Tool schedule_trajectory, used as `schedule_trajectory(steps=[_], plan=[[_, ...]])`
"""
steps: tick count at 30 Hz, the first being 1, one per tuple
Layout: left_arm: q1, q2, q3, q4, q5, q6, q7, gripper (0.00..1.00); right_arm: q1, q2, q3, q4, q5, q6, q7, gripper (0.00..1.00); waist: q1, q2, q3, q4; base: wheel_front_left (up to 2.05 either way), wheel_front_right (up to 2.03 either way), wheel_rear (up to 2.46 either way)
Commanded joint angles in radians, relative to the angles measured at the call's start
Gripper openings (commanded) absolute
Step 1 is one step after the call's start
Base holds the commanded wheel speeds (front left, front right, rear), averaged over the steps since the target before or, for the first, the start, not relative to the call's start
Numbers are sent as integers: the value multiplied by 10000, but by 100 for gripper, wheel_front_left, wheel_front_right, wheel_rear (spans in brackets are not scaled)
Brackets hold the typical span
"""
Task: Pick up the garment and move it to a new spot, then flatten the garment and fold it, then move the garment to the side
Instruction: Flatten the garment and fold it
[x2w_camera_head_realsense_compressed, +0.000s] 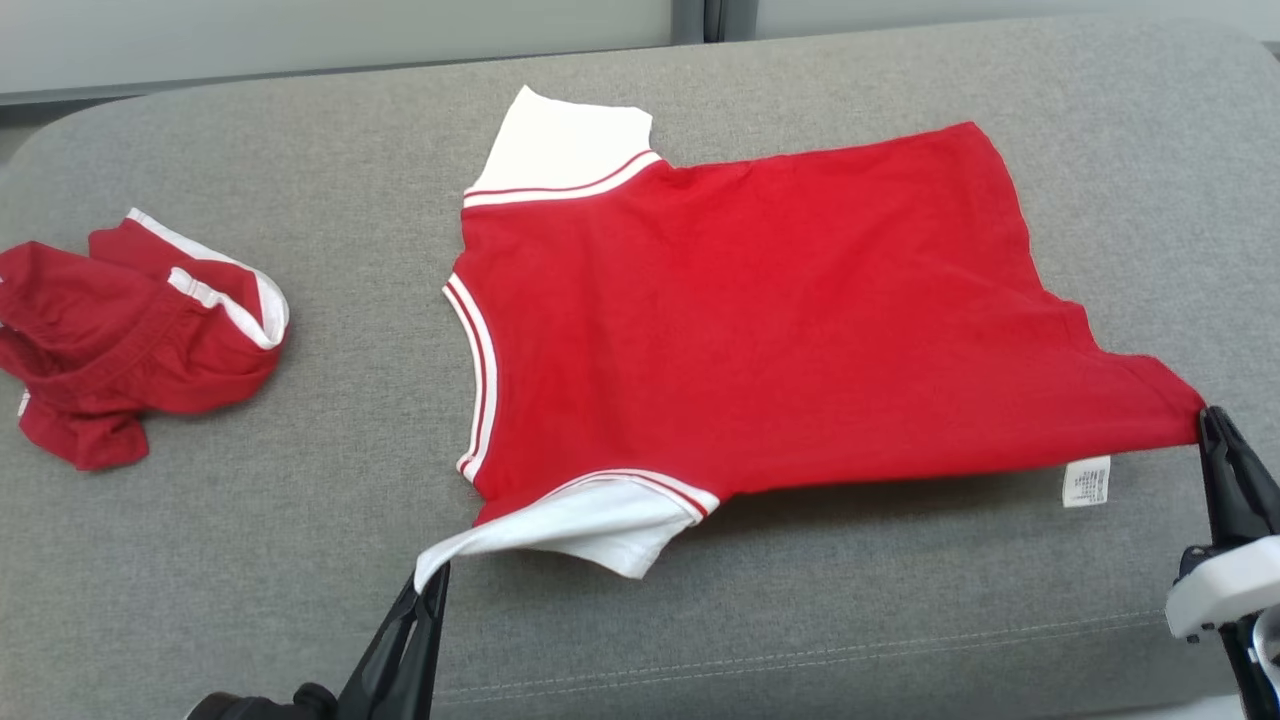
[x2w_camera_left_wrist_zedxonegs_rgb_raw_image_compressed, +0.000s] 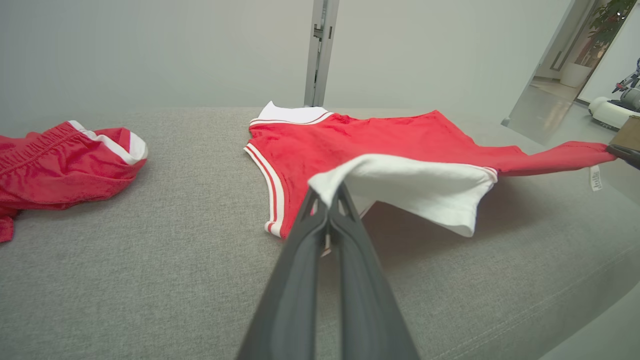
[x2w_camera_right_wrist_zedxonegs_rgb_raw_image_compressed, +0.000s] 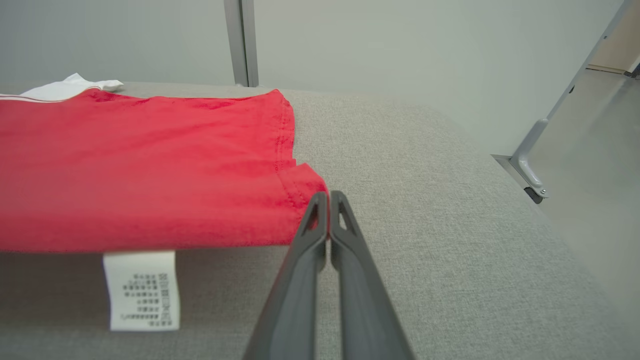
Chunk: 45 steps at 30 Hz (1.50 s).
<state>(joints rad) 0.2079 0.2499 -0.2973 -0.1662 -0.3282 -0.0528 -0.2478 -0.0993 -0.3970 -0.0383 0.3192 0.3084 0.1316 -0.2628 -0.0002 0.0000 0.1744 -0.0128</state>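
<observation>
- Garment (x2w_camera_head_realsense_compressed: 760, 310) (red tee, white sleeves, striped trim) lies spread across the middle of the grey cushion (x2w_camera_head_realsense_compressed: 800, 630), with the neck end toward the robot's left and the hem toward its right.
- left gripper (x2w_camera_head_realsense_compressed: 433, 578): clenched on the tip of the near sleeve (x2w_camera_head_realsense_compressed: 600, 525). The sleeve is pulled out to a point and lifted off the cushion, with a shadow under it.
- right gripper (x2w_camera_head_realsense_compressed: 1210, 420): clamped on the near hem corner (x2w_camera_head_realsense_compressed: 1150, 400), fingers pressed together with red cloth between them (clearest in the right wrist view). The corner is drawn out past the rest of the hem.
- Near edge of the garment hangs taut between the two grips, just above the cushion. The far edge and far sleeve (x2w_camera_head_realsense_compressed: 565, 140) rest flat on it.
- care label (x2w_camera_head_realsense_compressed: 1086, 482) dangles under the near edge, close to the right grip.
- red shorts (x2w_camera_head_realsense_compressed: 130, 330) sit crumpled well apart at the robot's left, untouched.
- Step, my read: start of the fold. The garment is placed and the near edge is lifted to be folded over. No fold is made yet (both sleeves out).
- Next move likely is to carry the near edge over toward the far edge to make the fold. The arms need to travel level and in step, with an even pull.
- Watch: the sleeve grip is on a thin tip of cloth and could slip. An uneven pull would skew the hem, which sits at a slant.
</observation>
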Motion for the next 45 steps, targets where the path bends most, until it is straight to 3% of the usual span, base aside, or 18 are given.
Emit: schedule_trajectory(steps=[1, 7, 15, 25, 37, 45], plan=[[297, 119, -38, -153, 63, 33, 32, 0, 357, 76, -100, -177, -81, -17, -36, 0, 2, 0, -304, 202, 0, 0, 0], [482, -2, -171, -575, -154, 117, 290, 0, 964, 360, -359, -601, -41, -17, -26, 0, 2, 0, -172, 297, 0, 0, 0], [-788, 47, -377, 147, -17, -136, 610, 0, -239, 564, 74, 35, 12, -16, 433, 0, 2, 0, 156, 112, 0, 0, 0], [-3266, -521, -146, 2108, -366, -229, 549, 0, -2574, 592, 665, 1988, -267, -16, 342, 0, 2, 0, 749, -91, 0, 0, 0], [-5987, -738, -439, 5281, 727, -80, -44, 0, -5098, 862, 1153, 4707, -657, -16, -9, 0, 2, 0, 1458, -176, 0, 0, 0], [-6823, -766, -174, 5859, 1400, 288, -183, 0, -5773, 1004, 1153, 4846, -971, -16, -37, 0, 2, 0, 1793, -154, 0, 0, 0]])
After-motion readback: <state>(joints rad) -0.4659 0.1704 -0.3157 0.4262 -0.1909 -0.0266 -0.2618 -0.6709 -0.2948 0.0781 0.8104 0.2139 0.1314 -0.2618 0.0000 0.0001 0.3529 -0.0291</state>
